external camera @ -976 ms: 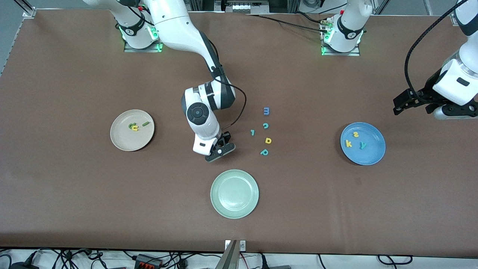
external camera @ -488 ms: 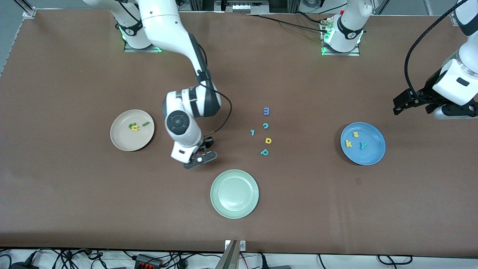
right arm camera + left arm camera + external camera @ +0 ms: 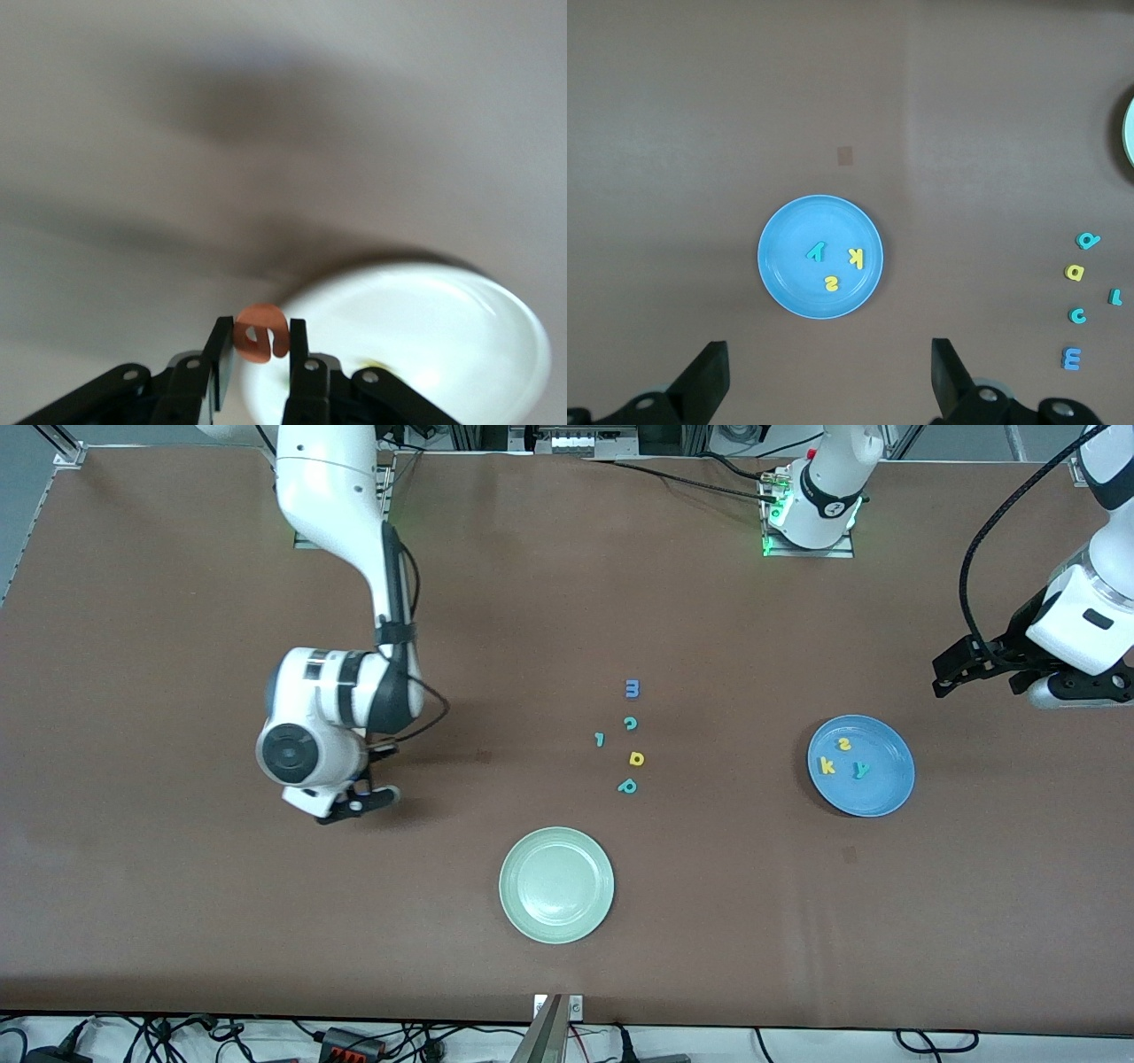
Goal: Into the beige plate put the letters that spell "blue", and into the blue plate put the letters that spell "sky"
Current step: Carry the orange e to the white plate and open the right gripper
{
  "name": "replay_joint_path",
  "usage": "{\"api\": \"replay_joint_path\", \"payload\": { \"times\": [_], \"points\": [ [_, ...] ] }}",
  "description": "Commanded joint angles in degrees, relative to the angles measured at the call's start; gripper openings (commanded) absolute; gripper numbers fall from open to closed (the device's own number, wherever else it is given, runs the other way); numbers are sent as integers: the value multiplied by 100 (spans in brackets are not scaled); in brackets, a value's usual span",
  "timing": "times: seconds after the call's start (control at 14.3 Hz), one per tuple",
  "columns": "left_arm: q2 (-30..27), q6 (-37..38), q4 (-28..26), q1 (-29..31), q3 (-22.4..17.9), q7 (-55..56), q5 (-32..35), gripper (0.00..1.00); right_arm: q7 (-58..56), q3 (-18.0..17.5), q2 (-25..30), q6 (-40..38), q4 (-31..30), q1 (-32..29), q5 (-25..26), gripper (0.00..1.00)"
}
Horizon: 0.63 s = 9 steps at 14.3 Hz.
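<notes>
My right hand is clamped on the orange e, pinching it between both fingers. In the front view that hand hangs over the brown worktop at the right arm's end, and my own wrist covers the beige plate there. The right wrist view shows the plate as a pale round disc close under the held e, with a small yellowish speck in it that I cannot make out as a letter. I cannot see the green b, the green l or the yellow u from here.

My left hand waits up in the air at the left arm's end, its fingers spread wide with nothing between them. In the front view it is near the edge of the picture.

The blue plate sits on the worktop toward the left arm's end. In it lie the yellow s, the yellow k and the teal y, close together but apart.

Near the middle of the worktop five loose letters lie in a small cluster: a blue m farthest from the front camera, then a teal c, a small teal hooked letter beside it, a yellow round-bellied letter, and a teal p nearest the camera. The pale green plate lies nearer the camera than that cluster.
</notes>
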State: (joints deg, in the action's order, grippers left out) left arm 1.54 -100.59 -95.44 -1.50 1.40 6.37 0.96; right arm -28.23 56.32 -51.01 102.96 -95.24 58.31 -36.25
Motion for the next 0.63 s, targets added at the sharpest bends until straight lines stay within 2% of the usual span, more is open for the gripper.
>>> {"api": "replay_joint_path", "payload": {
  "times": [0.0, 0.21, 0.56],
  "points": [
    [57, 128, 158, 36, 36, -49, 53, 100, -560, 300, 188, 13, -792, 155, -22, 15],
    [48, 128, 158, 36, 36, -49, 53, 100, -692, 309, 311, 75, -1180, 155, -58, 17],
    [48, 128, 158, 36, 36, -49, 53, 100, -1350, 257, 250, 408, -1190, -354, -224, 19]
  ]
}}
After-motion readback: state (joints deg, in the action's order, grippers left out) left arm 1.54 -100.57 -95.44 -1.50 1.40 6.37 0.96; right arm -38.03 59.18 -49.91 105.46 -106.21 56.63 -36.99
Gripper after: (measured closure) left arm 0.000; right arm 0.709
